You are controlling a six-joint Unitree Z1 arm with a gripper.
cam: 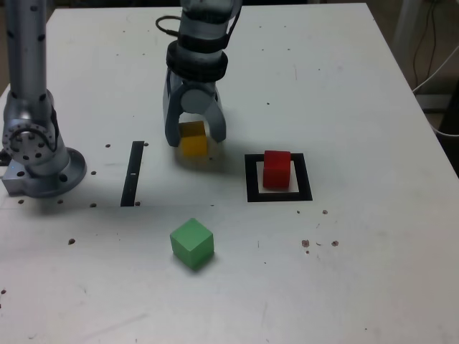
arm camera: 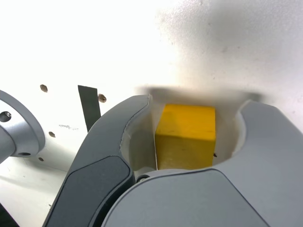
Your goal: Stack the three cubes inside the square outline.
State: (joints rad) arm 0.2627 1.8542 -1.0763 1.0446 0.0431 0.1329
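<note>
A white table (cam: pixel 358 272), pocked with small dark holes, carries everything. The arm (cam: pixel 204 32) reaches down from the far edge, its gripper (cam: pixel 195 137) pointing at the tabletop and straddling the yellow cube (cam: pixel 193 141). In the wrist view the jaws stand either side of the cube with gaps showing, not clamped. The red cube (cam: pixel 277 169) sits in the square outline (cam: pixel 280 195), to the exterior view's right. The green cube (cam: pixel 192 243) lies nearer the camera, well apart. A black strip (cam: pixel 133 172) lies on the exterior view's left.
</note>
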